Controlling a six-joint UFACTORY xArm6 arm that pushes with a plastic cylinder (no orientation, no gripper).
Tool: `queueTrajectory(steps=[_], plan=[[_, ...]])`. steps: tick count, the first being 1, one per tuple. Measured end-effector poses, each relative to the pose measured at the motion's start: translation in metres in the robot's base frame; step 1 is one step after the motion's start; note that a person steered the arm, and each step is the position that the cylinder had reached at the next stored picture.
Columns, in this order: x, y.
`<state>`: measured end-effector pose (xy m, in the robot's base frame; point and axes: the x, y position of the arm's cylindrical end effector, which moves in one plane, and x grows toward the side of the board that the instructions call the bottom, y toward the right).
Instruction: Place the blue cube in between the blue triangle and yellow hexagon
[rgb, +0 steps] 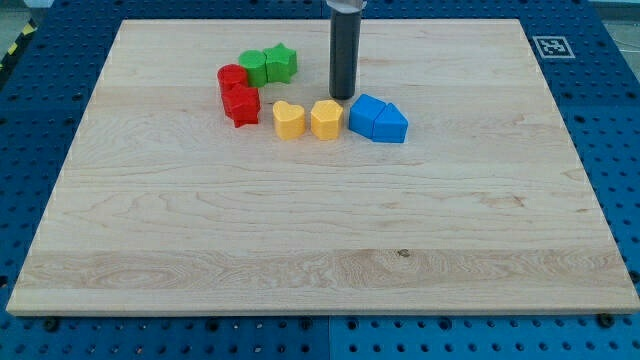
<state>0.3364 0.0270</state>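
Observation:
The blue cube (366, 115) lies on the wooden board, touching the blue triangle (391, 125) on its right. The yellow hexagon (326, 119) sits just left of the blue cube with a small gap. My tip (343, 96) is just above the gap between the yellow hexagon and the blue cube, toward the view's top, close to both and apart from them.
A yellow heart-shaped block (289, 120) lies left of the hexagon. Two red blocks (238, 94) stand further left. A green block (254, 66) and a green star (282, 62) lie near the view's top. The board (320, 240) rests on a blue perforated table.

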Motion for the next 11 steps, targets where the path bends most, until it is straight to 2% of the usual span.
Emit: queueTrajectory(steps=[2,3,8,9,10,11], plan=[[0.005,0.07],[0.022,0.071],[0.032,0.029],[0.017,0.024],[-0.003,-0.001],[-0.003,-0.039]])
